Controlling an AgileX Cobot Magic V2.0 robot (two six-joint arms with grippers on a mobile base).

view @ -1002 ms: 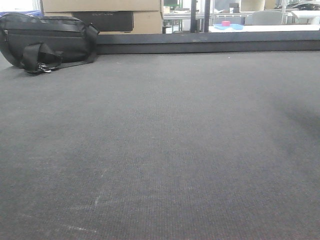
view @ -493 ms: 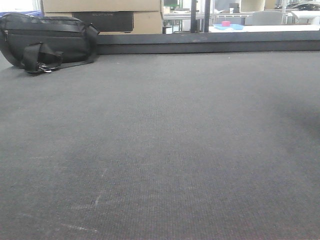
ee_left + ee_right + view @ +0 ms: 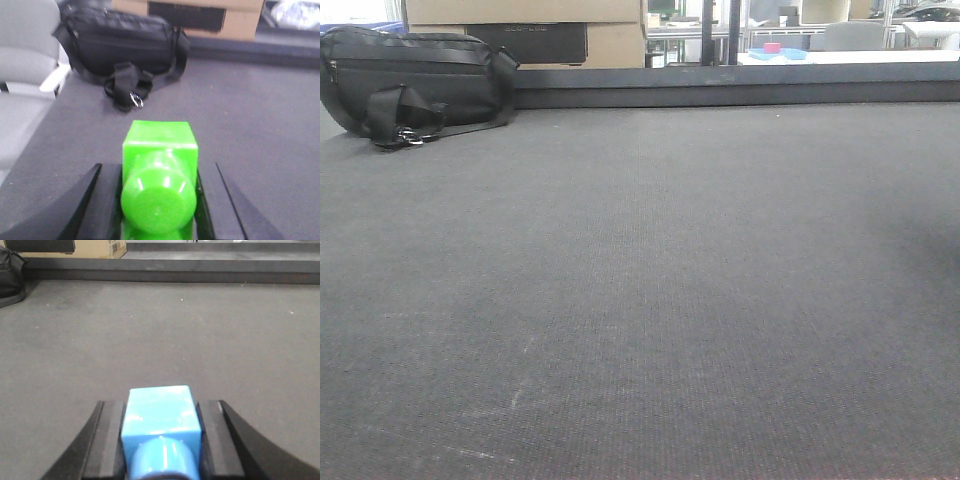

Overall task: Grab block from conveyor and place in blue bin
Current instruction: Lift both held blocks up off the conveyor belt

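A bright green block (image 3: 160, 145) with a round stud facing the camera sits between the black fingers of my left gripper (image 3: 159, 169), which is shut on it above the dark grey conveyor (image 3: 250, 115). In the right wrist view, my right gripper (image 3: 161, 405) is shut on a light blue block (image 3: 159, 416), its pads pressed against both sides, over the belt (image 3: 150, 330). The front view shows only the bare woven belt (image 3: 650, 280); neither gripper nor any block appears there. The blue bin is out of view.
A black bag (image 3: 415, 85) lies at the belt's far left corner, well ahead of the left gripper (image 3: 120, 47). A raised dark rail (image 3: 740, 92) closes the far edge, with cardboard boxes (image 3: 610, 35) behind. Far back, a pale blue dish (image 3: 775, 52) holds something pink.
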